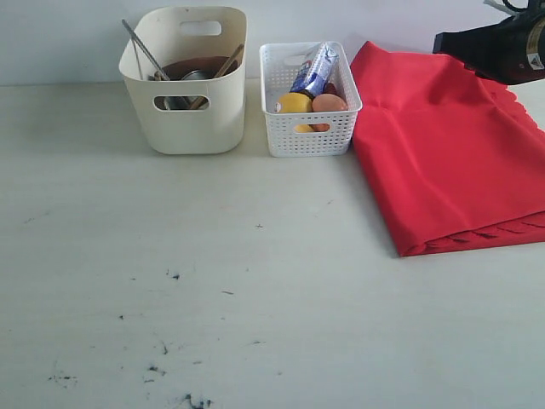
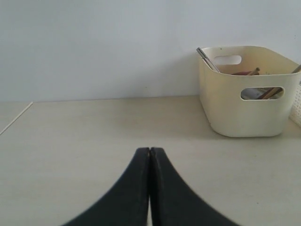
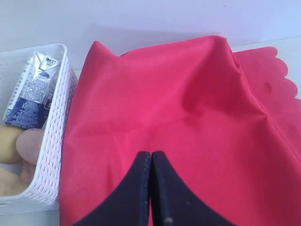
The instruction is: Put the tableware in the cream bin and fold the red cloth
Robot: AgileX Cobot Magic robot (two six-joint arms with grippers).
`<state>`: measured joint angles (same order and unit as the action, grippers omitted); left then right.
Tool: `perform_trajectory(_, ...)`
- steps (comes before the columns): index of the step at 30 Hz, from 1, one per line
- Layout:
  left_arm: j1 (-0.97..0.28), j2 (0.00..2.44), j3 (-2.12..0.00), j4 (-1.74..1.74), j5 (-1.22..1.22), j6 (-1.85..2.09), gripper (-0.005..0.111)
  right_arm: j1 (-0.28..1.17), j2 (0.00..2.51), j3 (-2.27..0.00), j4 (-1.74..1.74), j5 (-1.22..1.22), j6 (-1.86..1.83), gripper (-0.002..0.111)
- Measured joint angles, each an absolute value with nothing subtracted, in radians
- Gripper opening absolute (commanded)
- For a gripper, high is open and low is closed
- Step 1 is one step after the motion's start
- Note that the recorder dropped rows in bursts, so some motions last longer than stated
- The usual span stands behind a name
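Left gripper [image 2: 149,150] jaws pressed together, empty, over bare worktop [image 1: 255,281]; right gripper [image 3: 151,154] jaws likewise closed, empty, above the red cloth [image 1: 443,145], which lies folded at 2 o'clock. At 11 o'clock the cream bin [image 1: 189,128] holds the tableware [image 1: 192,75].

Left gripper [image 2: 149,151] fully closed, fingers pressed together. Right gripper [image 3: 151,154] same, closed tight; its arm [image 1: 498,47] sits upper right in exterior view.

The left claw [image 2: 149,150] and right claw [image 3: 151,154] had smooth black tapering fingers; the right arm [image 1: 494,44] was glossy black.
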<state>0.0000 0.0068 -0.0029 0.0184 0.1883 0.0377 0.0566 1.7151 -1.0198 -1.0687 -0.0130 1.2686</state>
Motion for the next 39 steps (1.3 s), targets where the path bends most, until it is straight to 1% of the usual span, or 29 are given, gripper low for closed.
perform_trajectory(32, 0.000, 0.007, -0.003, 0.018, 0.192, 0.047, 0.001, 0.057, 1.715, -1.020, -1.069, 0.000, 1.269, 0.000)
perform_trajectory(36, 0.000, 0.007, -0.003, 0.018, 0.192, 0.047, 0.001, 0.057, 1.715, -1.020, -1.071, -0.047, 1.267, 0.000)
perform_trajectory(39, 0.000, 0.007, -0.003, 0.018, 0.192, 0.047, 0.001, 0.065, 1.700, -1.007, -1.079, -0.035, 1.263, 0.000)
